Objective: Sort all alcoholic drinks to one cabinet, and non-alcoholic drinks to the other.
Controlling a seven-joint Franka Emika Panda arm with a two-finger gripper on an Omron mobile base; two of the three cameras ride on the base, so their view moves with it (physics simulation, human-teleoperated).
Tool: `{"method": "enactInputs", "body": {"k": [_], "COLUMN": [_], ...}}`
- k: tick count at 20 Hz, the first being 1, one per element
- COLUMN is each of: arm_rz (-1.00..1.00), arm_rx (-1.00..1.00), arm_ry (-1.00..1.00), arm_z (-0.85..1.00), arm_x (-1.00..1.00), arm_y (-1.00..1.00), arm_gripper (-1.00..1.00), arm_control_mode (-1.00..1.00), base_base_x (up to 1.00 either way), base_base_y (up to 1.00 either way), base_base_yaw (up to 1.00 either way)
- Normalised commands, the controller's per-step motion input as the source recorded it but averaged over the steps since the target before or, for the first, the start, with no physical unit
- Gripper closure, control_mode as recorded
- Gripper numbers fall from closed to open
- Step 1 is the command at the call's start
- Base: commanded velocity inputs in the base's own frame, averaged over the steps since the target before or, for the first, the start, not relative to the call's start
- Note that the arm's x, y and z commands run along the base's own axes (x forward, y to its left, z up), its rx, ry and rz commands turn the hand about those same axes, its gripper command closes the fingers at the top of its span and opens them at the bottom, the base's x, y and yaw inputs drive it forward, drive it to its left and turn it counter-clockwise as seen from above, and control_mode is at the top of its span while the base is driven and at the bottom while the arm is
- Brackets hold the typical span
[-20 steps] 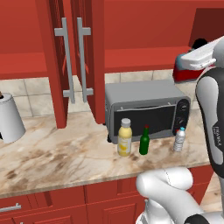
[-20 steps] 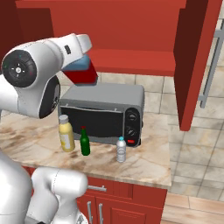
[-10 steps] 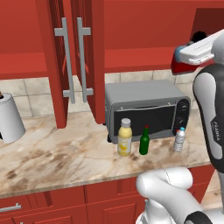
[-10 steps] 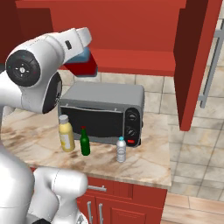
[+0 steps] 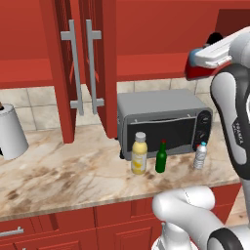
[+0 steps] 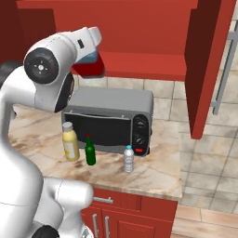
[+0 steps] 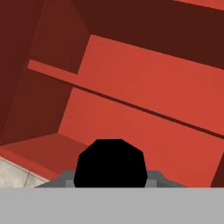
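Marble counter (image 5: 58, 180) under red cabinets; juice bottle (image 5: 139, 153), green bottle (image 5: 161, 156) and water bottle (image 5: 199, 155) stand before the toaster oven (image 5: 163, 122). The gripper (image 7: 110, 175) — apparently clamped on the red-and-blue bottle (image 6: 88, 65) — has risen toward the cabinet shelf (image 6: 144, 65) since a second ago.

marble counter (image 5: 58, 176), beige tile backsplash (image 5: 29, 105), red drawers (image 5: 73, 227) below.
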Motion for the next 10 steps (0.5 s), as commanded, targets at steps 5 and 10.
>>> {"method": "enactInputs", "body": {"k": [5, 10], "arm_rz": [0.04, 0.01], "arm_rx": [0.0, 0.0], "arm_ry": [0.0, 0.0], "arm_z": [0.0, 0.0], "arm_x": [0.24, 0.13], "arm_y": [0.0, -0.02], "arm_gripper": [1.0, 1.0], "arm_control_mode": [-1.0, -1.0], "base_base_x": [0.0, 0.0], "base_base_y": [0.0, 0.0], "base_base_yaw": [0.0, 0.0]}}
